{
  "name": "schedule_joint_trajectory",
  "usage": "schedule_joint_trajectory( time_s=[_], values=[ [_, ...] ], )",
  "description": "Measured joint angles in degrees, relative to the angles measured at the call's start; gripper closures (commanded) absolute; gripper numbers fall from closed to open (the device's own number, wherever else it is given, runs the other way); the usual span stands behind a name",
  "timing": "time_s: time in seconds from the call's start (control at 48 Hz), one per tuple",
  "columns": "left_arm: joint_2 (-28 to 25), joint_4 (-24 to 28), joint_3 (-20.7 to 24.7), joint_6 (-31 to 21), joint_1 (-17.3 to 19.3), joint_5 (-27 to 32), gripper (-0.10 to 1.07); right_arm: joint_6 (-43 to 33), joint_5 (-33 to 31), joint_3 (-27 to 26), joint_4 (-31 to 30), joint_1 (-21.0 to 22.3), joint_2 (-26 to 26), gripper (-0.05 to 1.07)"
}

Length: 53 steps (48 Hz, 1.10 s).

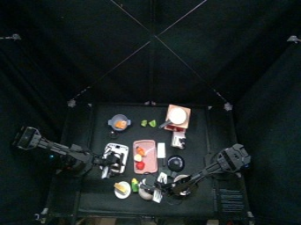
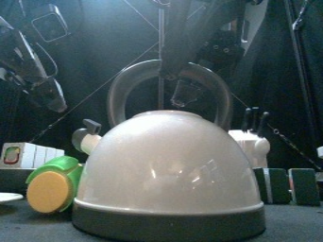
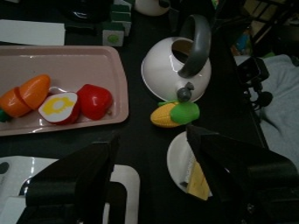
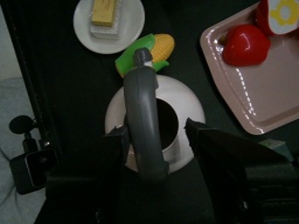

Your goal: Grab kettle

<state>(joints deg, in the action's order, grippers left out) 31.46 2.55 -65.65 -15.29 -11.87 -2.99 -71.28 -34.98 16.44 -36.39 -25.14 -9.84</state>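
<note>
A pale, dome-shaped kettle [image 2: 168, 170] with a dark base stands upright near the black table's [image 1: 123, 119] front edge, at about six o'clock from the pink tray [image 1: 144, 156]. Its grey arched handle [image 4: 142, 122] stands up over the open mouth. The right gripper [image 4: 162, 156] hangs above it, jaws spread either side of the handle, holding nothing. The left gripper [image 3: 152, 175] hovers nearby, open and empty. Black curtains [image 1: 70, 53] surround the table.

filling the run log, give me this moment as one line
target: white domed kettle with grey arched handle | right gripper: open, straddling handle, not closed | left gripper: open, off kettle | stage: pre-grasp
</note>
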Motion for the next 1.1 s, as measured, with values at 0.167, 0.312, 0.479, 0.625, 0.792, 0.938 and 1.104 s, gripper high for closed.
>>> schedule_joint_trajectory(
  time_s=[0.167, 0.312, 0.479, 0.625, 0.792, 0.938, 1.104],
  values=[
    [0.0, -0.1, 0.0, -0.1, 0.0, -0.1, 0.02, 0.0, -1.2, -0.1, -0.4, 0.1, -0.1, 0.18],
    [0.0, -0.1, -0.1, 0.0, 0.0, 0.0, 0.02, 0.0, -1.8, -0.1, -0.4, 0.1, -0.1, 0.23],
    [0.0, -0.2, 0.0, 0.0, 0.0, -0.1, 0.02, 0.0, -1.8, 0.0, -0.4, 0.3, -0.1, 0.34],
    [0.0, -0.2, -0.2, 0.0, 0.0, -0.1, 0.02, 0.2, -1.9, -0.1, 0.3, 0.4, -0.1, 0.41],
    [0.0, -0.1, -0.2, 0.0, 0.0, -0.1, 0.02, 0.2, -4.3, -0.4, 0.4, 0.4, 0.4, 0.42],
    [0.0, -0.1, -0.3, -0.1, 0.0, -0.1, 0.02, 0.2, -5.6, -0.4, 0.3, 0.4, 1.8, 0.42],
    [0.0, -0.2, -0.3, -0.1, 0.0, 0.0, 0.02, 0.2, -5.8, -0.7, 0.1, 0.3, 1.9, 0.42]
  ],
)
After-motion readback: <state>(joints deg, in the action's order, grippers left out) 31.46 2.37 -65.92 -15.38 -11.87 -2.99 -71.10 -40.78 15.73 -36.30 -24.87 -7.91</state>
